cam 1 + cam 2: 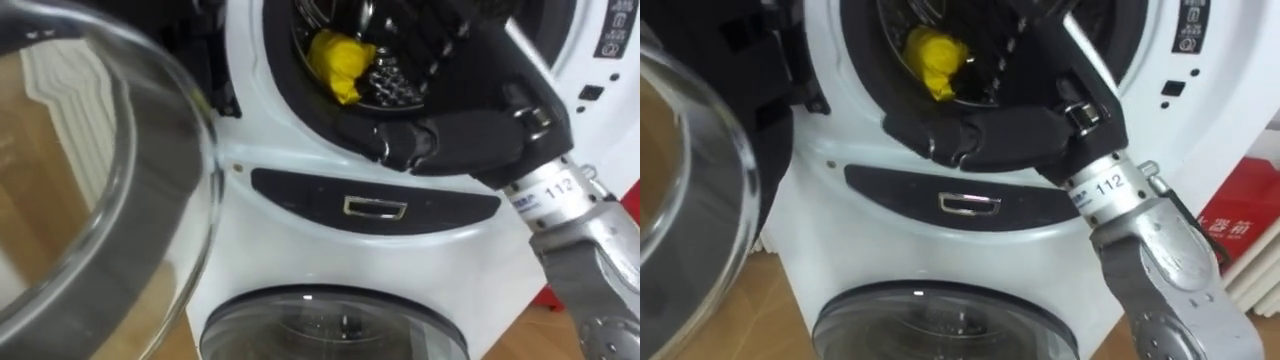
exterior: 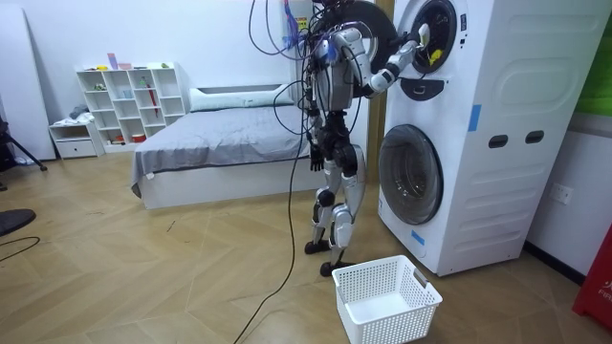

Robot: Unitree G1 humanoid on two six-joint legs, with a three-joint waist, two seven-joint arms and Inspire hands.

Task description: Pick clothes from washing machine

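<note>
A yellow cloth [image 1: 340, 62] [image 1: 930, 55] lies inside the upper washing machine's drum [image 1: 385, 80], near its left side. My right hand [image 1: 450, 140] [image 1: 1000, 135] reaches in from the right and lies across the lower rim of the opening, with relaxed fingers [image 1: 398, 145] pointing left. It sits just to the right of the cloth and holds nothing. The room view shows me standing upright before the stacked machines [image 2: 478, 134], right arm raised to the upper opening. My left hand [image 2: 314, 158] hangs at my side.
The round glass door [image 1: 100, 180] [image 1: 680, 200] stands swung open on my left. Below is the lower machine's shut door [image 1: 330, 325] [image 2: 409, 172]. A white laundry basket [image 2: 387, 298] stands on the floor by my feet. A bed [image 2: 220, 143] is behind me.
</note>
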